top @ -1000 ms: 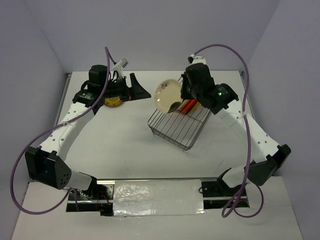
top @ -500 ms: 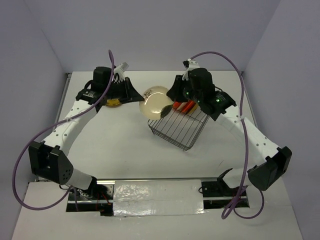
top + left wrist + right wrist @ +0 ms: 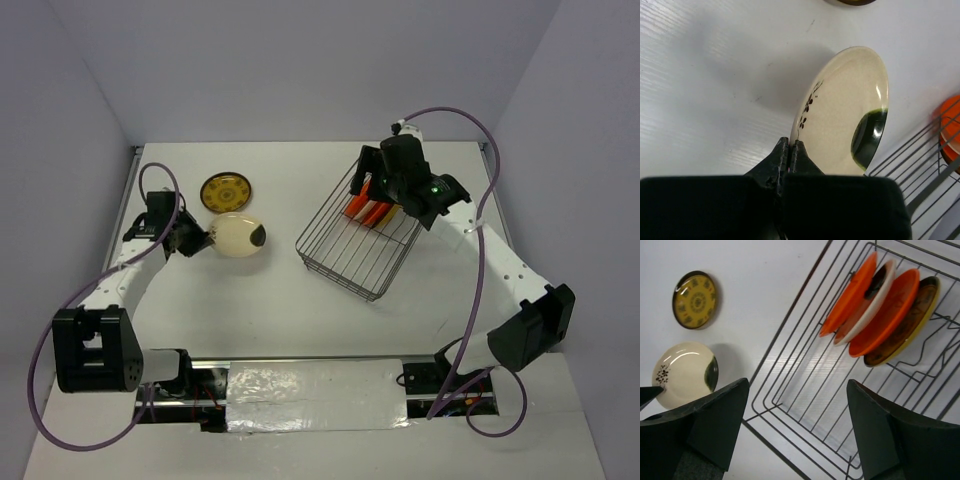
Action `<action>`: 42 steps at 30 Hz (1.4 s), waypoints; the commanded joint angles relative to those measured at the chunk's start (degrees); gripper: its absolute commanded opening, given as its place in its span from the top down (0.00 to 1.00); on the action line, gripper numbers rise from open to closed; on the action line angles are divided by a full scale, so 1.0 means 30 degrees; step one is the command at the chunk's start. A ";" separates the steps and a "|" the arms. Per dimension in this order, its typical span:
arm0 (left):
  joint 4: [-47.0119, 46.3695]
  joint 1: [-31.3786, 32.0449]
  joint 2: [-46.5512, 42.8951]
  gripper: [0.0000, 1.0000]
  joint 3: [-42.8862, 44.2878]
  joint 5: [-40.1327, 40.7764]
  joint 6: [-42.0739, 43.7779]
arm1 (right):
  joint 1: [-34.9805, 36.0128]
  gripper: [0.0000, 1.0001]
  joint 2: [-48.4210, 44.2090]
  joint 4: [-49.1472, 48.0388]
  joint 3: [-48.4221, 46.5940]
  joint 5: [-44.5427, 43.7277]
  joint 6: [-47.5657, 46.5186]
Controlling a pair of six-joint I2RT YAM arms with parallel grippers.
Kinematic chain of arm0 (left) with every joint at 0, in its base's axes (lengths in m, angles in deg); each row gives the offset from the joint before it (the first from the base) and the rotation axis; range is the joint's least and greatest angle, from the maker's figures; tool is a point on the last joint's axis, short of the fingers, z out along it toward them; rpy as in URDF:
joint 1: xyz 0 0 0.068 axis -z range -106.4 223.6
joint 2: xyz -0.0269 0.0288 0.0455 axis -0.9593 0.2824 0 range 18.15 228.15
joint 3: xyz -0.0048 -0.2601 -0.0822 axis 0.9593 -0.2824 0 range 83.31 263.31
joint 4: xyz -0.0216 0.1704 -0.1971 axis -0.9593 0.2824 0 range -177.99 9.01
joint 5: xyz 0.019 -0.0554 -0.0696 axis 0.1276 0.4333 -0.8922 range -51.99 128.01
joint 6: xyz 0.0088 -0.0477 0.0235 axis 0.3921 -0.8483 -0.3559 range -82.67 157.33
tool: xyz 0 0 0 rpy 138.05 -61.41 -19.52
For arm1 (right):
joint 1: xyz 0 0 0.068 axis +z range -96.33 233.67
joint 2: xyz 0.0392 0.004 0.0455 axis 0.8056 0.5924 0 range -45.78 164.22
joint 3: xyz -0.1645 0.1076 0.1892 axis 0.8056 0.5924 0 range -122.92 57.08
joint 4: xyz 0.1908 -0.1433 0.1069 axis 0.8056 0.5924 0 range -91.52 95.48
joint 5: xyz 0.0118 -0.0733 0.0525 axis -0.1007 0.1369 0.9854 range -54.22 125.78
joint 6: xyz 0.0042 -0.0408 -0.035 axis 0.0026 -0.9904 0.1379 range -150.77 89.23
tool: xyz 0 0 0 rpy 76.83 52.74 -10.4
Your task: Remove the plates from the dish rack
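Note:
My left gripper [image 3: 790,145] is shut on the rim of a cream-white plate [image 3: 842,112] with a dark blotch. It holds the plate tilted low over the table at the left [image 3: 240,237]. A yellow-brown ringed plate [image 3: 226,192] lies flat just behind it. The dark wire dish rack [image 3: 352,262] sits at centre right. Several plates stand on edge at its far end: two orange [image 3: 850,292], one cream-white [image 3: 867,307] and one yellow-brown [image 3: 907,325]. My right gripper [image 3: 797,415] hangs open above the rack with nothing between its fingers.
The yellow-brown plate [image 3: 695,300] and the held cream plate [image 3: 685,372] lie to the left of the rack. The near half of the rack [image 3: 805,390] is bare wire. White walls close in the table's left, far and right sides.
The cream plate passed from the right gripper to the left one, which shut on it and carried it left and down. The right gripper opened and drew back over the rack.

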 commanded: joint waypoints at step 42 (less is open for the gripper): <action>0.3779 0.1779 -0.6282 0.00 0.1725 0.0859 0.3445 | -0.4282 0.84 0.5494 0.2234 -0.1503 -0.4982 0.0871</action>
